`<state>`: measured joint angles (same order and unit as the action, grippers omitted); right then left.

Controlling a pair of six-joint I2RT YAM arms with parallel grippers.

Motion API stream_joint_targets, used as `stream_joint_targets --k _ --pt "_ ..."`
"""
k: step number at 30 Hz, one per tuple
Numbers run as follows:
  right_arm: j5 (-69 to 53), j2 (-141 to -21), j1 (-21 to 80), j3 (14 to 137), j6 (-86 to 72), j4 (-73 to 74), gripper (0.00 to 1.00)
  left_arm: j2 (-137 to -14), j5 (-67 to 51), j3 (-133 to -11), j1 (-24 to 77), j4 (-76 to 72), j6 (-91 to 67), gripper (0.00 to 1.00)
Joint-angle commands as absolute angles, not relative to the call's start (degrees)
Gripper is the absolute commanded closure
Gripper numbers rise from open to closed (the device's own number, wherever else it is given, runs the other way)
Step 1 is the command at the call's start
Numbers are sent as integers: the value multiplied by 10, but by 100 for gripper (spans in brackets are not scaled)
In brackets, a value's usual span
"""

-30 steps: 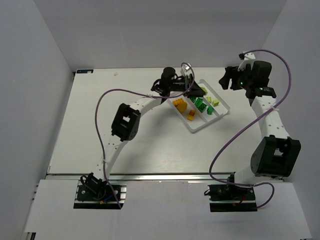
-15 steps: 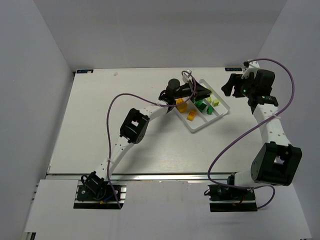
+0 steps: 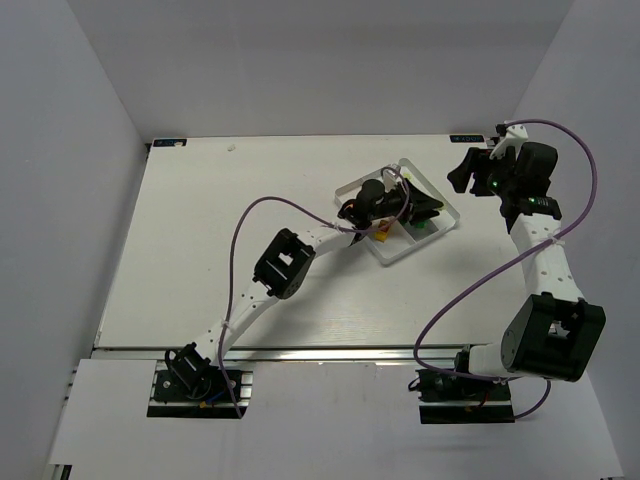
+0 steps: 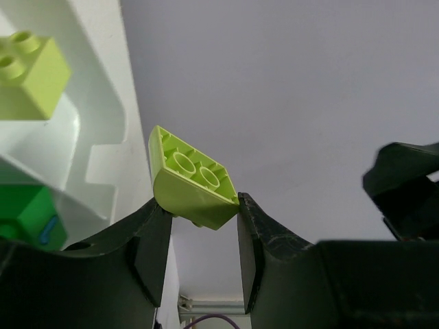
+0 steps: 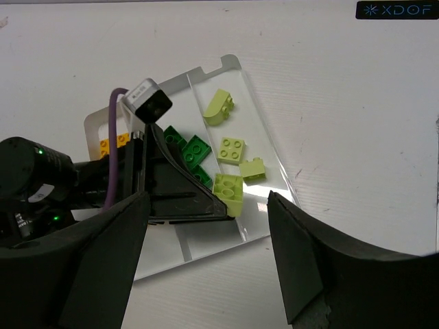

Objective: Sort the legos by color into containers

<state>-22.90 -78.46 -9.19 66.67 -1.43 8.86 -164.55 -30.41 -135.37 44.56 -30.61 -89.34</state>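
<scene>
**1. Surface / room.** Flat white table (image 3: 200, 230), w/ a small dark XDOF label (image 5: 396, 9) at its far edge, right side. Plain pale grey walls (image 3: 320, 60) stood on three sides.

**2. Container.** Shallow white rectangular plastic tray (image 5: 206, 250), three long parallel compts, lay askew on the far right part of the table.
- One outer compt: I logged orange bricks (image 5: 110, 142).
- Middle compt: dark green bricks (image 5: 195, 147).
- Other outer compt: three loose pale yellow-green bricks (image 5: 232, 148).

**3. Left gripper (image 4: 199, 212).** Black fingers (image 4: 147, 253) were drawn close and clamped on a fourth pale yellow-green plastic brick (image 4: 192, 179).
- One pad pressed each side; the brick was tilted.
- Two rings showed on the face toward the left wrist cam.
- From the right wrist cam, that held brick sat over the pale compt, at the end nearer that cam and just beside the loose pcs.
- It was held clear of the tray floor.
- A purple cable (image 3: 250, 215) looped off the left arm, above the table.

**4. Right gripper (image 3: 462, 170).** Black fingers (image 5: 103, 267) were spread wide, w/ nothing btwn them and touching nothing.
- It hung above the table, right of the tray and apart from it.
- Its cam looked down on the tray and the left gripper.
</scene>
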Motion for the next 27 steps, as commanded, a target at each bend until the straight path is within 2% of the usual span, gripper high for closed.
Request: stream_joint_targets --k 1,6,18,22,25,27 --pt "-239 -767 -98 664 -24 63 25 -1637 -292 -1370 452 -288 -903 76" --pt "-239 -766 -98 667 -25 62 25 -1644 -281 -1370 458 -269 -911 74" --pt "-243 -766 -99 680 -21 79 25 -1651 -270 -1373 463 -248 -928 36" --pt "-244 -765 -98 681 -19 83 25 -1652 -268 -1375 463 -257 -934 31" --pt "-246 -763 -99 681 -20 87 25 -1648 -267 -1375 463 -270 -939 31" --pt "-250 -763 -98 682 -18 89 25 -1641 -265 -1374 463 -278 -939 35"
